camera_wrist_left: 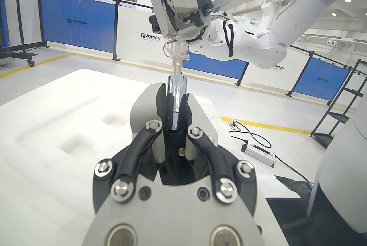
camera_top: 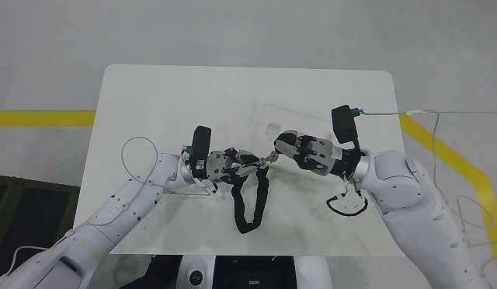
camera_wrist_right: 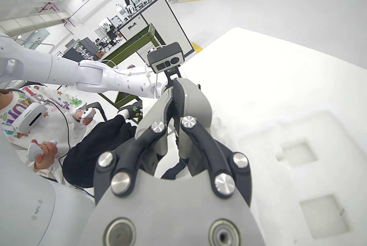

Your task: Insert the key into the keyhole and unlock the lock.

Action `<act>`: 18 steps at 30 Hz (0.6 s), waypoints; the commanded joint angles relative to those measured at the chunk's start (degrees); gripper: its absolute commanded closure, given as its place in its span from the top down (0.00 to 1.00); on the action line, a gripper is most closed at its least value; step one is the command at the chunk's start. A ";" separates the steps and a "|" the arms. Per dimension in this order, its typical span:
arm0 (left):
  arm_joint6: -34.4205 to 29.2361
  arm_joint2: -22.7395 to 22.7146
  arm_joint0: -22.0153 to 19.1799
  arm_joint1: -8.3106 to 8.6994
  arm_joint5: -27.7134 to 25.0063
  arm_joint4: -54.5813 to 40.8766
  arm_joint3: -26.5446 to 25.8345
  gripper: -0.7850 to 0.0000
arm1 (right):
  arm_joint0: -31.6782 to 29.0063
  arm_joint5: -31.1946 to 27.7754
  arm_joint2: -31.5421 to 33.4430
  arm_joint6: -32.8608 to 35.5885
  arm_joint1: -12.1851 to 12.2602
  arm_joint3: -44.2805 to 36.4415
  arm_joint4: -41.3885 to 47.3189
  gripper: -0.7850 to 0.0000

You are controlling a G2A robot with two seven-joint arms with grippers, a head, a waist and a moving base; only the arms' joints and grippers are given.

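Note:
My left gripper (camera_wrist_left: pixel 175 93) is shut on the lock's chrome cylinder (camera_wrist_left: pixel 177 103), which stands up between its fingers. The lock's black cable loop (camera_top: pixel 250 203) hangs below it over the table's front half. A silver key (camera_wrist_left: pixel 178 53) points down with its blade tip in the end of the cylinder. My right gripper (camera_wrist_left: pixel 171 36) is shut on the key's head from the far side. In the top view the left gripper (camera_top: pixel 245 162) and the right gripper (camera_top: pixel 281 147) meet at the key (camera_top: pixel 268 158) near the table's middle. In the right wrist view the closed right gripper (camera_wrist_right: pixel 175 87) hides the key.
A white foam tray (camera_top: pixel 326 114) with shallow square recesses (camera_wrist_right: pixel 298 155) lies on the white table (camera_top: pixel 155 95) behind the grippers. A small black cable loop (camera_top: pixel 347 204) hangs by the right arm, near the table's front right.

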 commanded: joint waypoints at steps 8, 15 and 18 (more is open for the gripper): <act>0.00 0.23 -0.12 -0.01 0.00 -0.32 -0.15 0.00 | 1.22 -0.61 -2.11 1.02 -0.27 0.82 0.74 0.00; 0.00 -0.02 -0.04 -0.06 0.00 -0.35 -0.16 0.00 | 1.34 -0.17 -1.93 1.46 -0.21 1.24 0.97 0.00; 0.00 -0.10 0.03 -0.07 0.00 -0.18 -0.02 0.00 | 0.99 0.04 -0.65 0.80 -0.06 0.88 0.45 0.00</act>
